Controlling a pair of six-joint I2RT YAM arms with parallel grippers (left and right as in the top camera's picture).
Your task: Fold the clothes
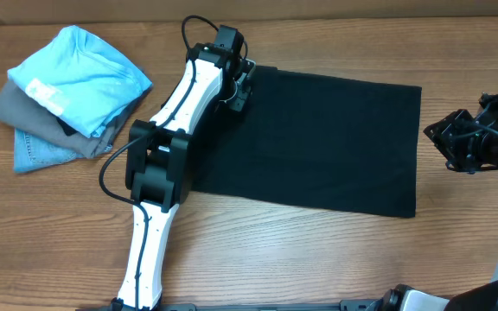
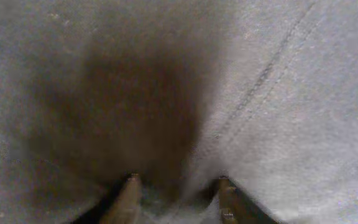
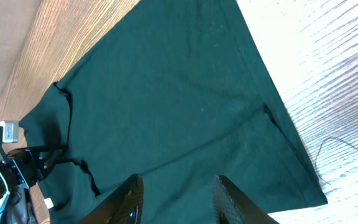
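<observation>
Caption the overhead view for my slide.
Left pincer at the far left corner of the black T-shirt; right pincer open beside its right edge.

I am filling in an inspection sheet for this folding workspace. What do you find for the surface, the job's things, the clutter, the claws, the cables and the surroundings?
Surface: wooden table, no stain or damage seen.
Job's things: black T-shirt lies flat as a rectangle in the middle.
Clutter: light blue shirt piled on a grey garment and a denim piece at the far left, apart from the T-shirt.
Claws: left claw is down on the T-shirt's far left corner, fingers apart, grip not clear; right claw is open and empty, beside the T-shirt's right edge.
Cables: black cable loops off the left arm.
Surroundings: brown band beyond the far edge; nothing else seen.
</observation>
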